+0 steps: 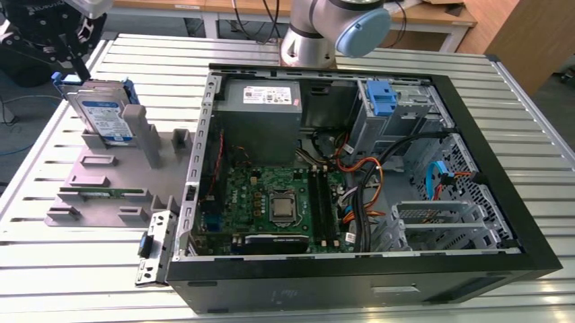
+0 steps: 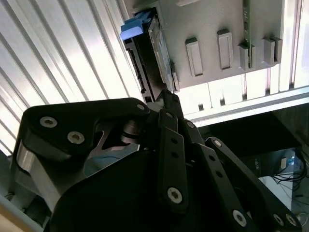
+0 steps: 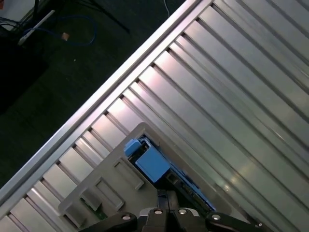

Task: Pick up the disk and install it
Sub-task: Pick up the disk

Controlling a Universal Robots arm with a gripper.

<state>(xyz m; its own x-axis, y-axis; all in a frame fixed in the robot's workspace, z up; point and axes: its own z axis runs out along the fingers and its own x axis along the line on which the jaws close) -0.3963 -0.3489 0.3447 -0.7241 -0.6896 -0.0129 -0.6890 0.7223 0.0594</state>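
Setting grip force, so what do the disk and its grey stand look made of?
The disk: silver-grey, seemingly metal body, glossy printed label, smooth blue plastic-looking caddy. The grey stand: matte, uniform colour, likely moulded or printed plastic.

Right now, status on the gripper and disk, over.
Gripper at top of disk. Disk upright in grey fixture, outside the case. Nothing seen blocking it.

No print is legible (the disk [image 1: 107,120] label and power-supply sticker [image 1: 269,95] included).
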